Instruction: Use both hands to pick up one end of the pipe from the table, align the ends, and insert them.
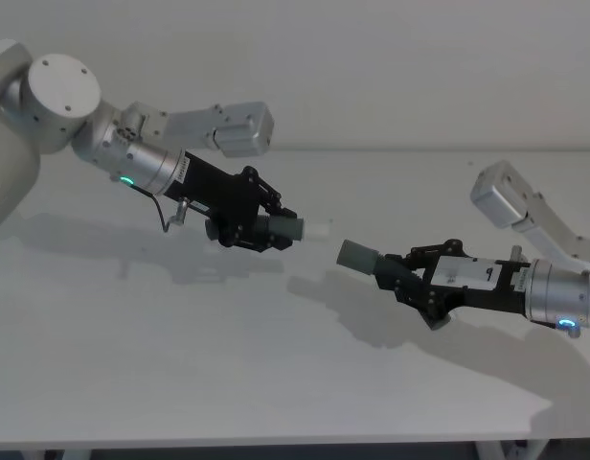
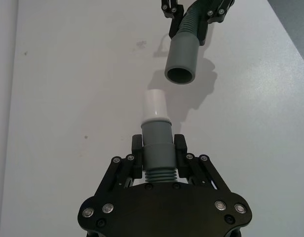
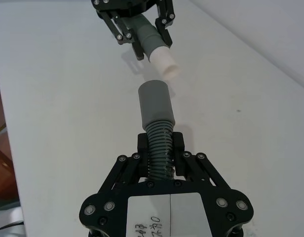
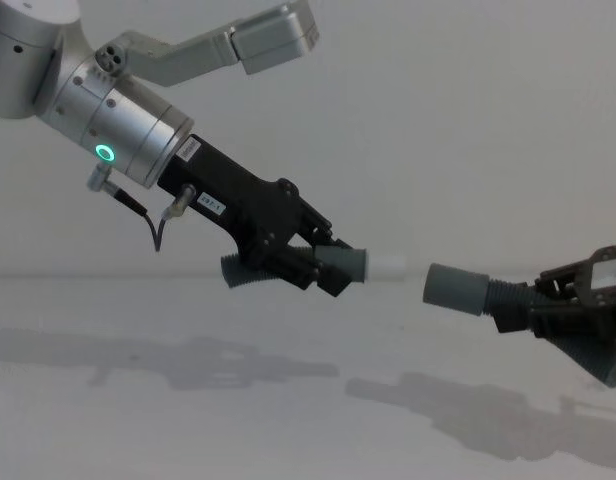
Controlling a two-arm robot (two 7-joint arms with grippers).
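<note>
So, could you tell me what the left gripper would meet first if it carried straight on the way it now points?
Probably the collar mouth held by the right gripper: the left gripper's white spigot points roughly at it, possibly slightly offset.

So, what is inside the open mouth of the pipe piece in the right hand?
The grey collar looks hollow; its depth is dark. The white spigot, in the left hand, is outside it.

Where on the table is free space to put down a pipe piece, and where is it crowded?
The table is bare below both grippers, toward the near edge. It is crowded in the air, where the left gripper and right gripper hold the pipe ends close, not touching.
</note>
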